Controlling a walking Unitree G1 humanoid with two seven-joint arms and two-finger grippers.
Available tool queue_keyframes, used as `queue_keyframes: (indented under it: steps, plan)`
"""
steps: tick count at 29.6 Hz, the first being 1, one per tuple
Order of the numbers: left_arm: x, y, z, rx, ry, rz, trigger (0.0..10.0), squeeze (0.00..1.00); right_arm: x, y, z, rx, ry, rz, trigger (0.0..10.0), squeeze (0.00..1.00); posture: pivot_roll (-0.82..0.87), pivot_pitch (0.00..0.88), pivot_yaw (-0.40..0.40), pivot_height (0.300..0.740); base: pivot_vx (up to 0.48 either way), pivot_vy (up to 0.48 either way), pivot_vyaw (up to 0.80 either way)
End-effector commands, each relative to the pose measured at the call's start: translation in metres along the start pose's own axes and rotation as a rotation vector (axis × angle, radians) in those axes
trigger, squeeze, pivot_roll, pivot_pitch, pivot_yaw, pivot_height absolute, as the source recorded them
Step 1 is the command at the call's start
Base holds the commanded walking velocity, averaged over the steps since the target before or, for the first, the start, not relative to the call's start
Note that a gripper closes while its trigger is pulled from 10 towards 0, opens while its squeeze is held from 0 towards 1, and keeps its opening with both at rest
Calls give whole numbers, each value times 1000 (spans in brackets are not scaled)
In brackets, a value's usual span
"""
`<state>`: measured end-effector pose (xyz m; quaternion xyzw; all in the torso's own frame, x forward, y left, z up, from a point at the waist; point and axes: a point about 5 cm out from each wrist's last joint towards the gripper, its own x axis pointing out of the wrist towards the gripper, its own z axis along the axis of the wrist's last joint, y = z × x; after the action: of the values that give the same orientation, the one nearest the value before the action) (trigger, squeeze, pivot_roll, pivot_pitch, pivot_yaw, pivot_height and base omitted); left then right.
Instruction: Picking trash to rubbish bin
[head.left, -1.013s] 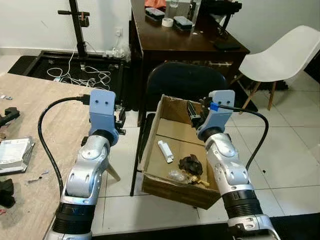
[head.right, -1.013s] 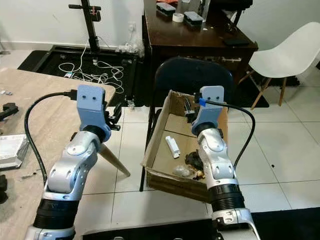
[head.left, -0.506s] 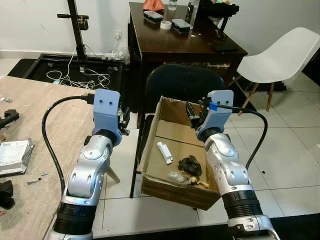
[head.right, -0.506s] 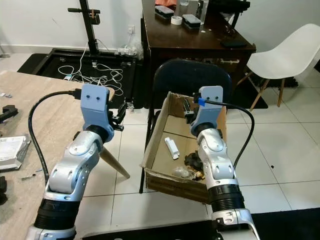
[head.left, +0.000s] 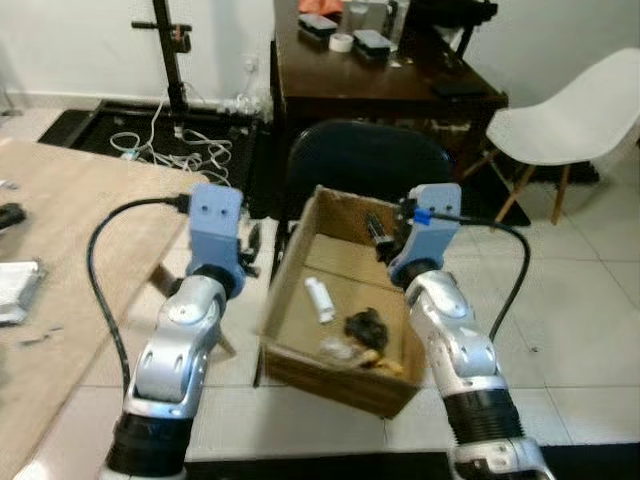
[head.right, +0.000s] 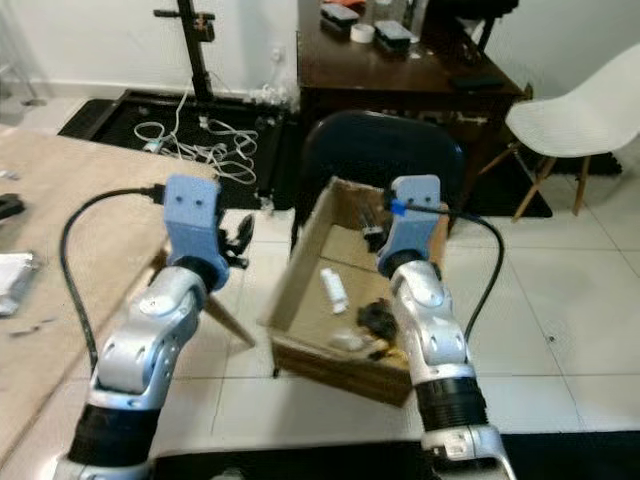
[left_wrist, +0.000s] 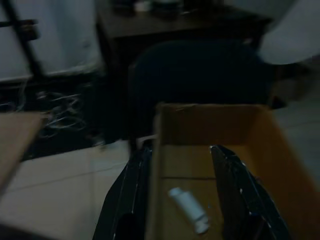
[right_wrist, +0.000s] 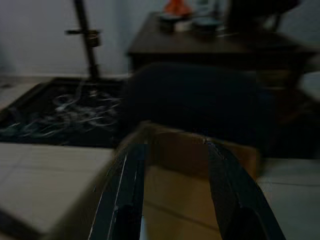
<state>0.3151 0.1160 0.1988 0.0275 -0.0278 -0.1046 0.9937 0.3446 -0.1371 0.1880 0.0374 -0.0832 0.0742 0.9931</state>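
I have both grippers spread and carrying nothing: the left gripper (left_wrist: 182, 200) is in the air outside the left wall of the cardboard box (head.left: 300, 268), the right gripper (right_wrist: 172, 192) hangs over its far end. The trash (head.left: 364, 326) lies inside, near the right. My worry is the blurred head views; walking now could knock that wall and tip the box.

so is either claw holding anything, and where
Both claws look open and empty. Left claw is clear of the box wall, to its left; right claw sits over the box.
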Motion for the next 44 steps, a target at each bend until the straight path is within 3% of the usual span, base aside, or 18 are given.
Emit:
queue_keyframes:
  steps: [1, 13, 20, 31, 36, 44]
  plan:
    - [-2, -1, -5, 1, 32, -24, 10000, 0, -2, 3, -4, 19, 22, 6, 10000, 0, 110, 123, -70, 740, 0, 0, 0]
    - [-2, -4, -9, 13, 93, -65, 10000, 0, -8, 3, -7, 26, 43, 2, 10000, 0, 112, 143, -58, 740, 0, 400, 0]
    - [-1, -3, -8, 56, 92, -67, 10000, 0, -10, 3, -7, 29, 48, -5, 10000, 0, 113, 144, -50, 740, 0, 0, 0]
    - [-1, -2, -3, 42, 26, -50, 10000, 0, -10, 3, -7, 34, 43, -7, 10000, 0, 117, 138, -43, 740, 0, 0, 0]
    - [-2, -1, 1, -9, -5, -23, 10000, 0, -10, 6, -7, 0, 41, 10, 10000, 0, 117, 123, -44, 740, 0, 0, 0]
    - [-1, 5, 4, -12, -27, 4, 10000, 0, -8, 16, -6, -47, 29, 65, 10000, 0, 126, 118, -43, 740, 0, 0, 467]
